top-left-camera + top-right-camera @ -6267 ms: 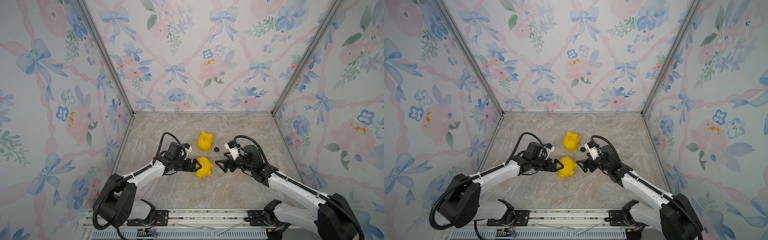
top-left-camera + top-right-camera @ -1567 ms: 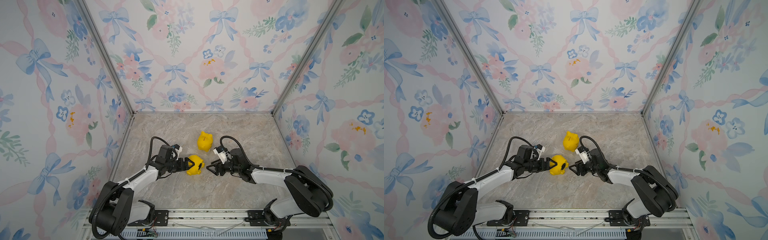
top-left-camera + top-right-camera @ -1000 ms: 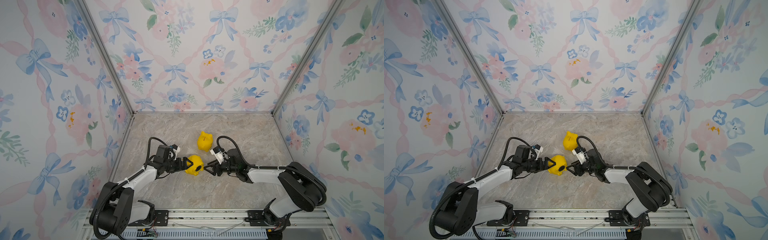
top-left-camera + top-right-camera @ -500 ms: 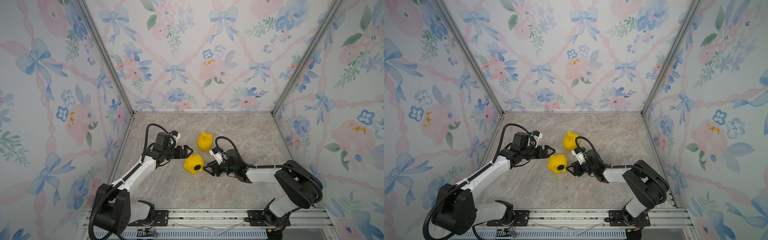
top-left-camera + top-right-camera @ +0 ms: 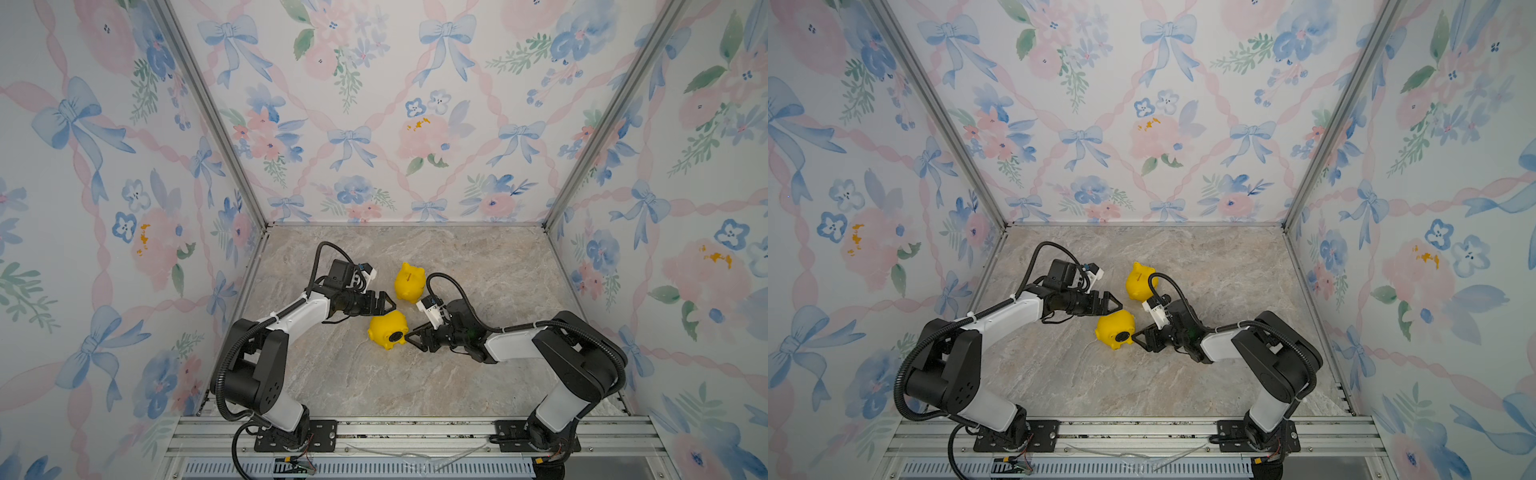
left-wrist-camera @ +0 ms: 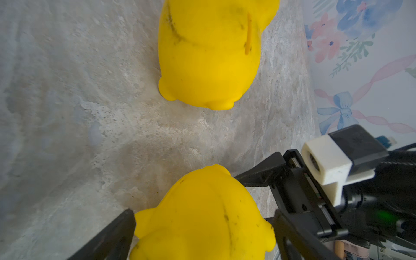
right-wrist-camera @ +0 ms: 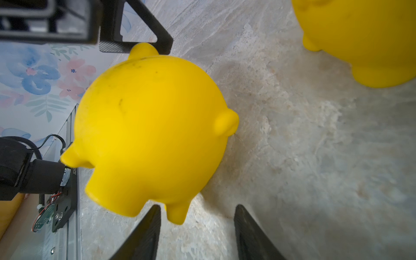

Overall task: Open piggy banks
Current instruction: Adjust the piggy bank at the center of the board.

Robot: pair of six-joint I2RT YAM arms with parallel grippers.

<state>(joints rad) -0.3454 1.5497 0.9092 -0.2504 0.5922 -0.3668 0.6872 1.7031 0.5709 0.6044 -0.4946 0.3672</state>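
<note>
since a second ago, the nearer small bright-yellow rounded plastic piggy bank (image 5: 384, 328) has been let go by the left gripper (image 5: 388, 302) and is now lying on its side on the grey marbled floor (image 5: 353, 386), held by no finger. the left gripper's jaws are being kept wide apart and empty, just beside the pig's back, on the side toward the rear wall. the right gripper (image 5: 409, 335) is being held low at the opposite side, its jaws about half apart with nothing between them. its tips are just beside the body, and in the right wrist view one short leg (image 7: 176, 213) is seen just beside one finger (image 7: 144, 234). in both top views a dark round spot (image 5: 1123, 335) is being shown on the face turned toward the right gripper; whether it is a plug or a bare hole cannot be told. so the line from belly to back is running from the right jaws to the left jaws, and the right gripper is judged the nearer one to that spot. the second yellow piggy bank (image 5: 409, 279) is standing upright close behind, untouched.
</note>
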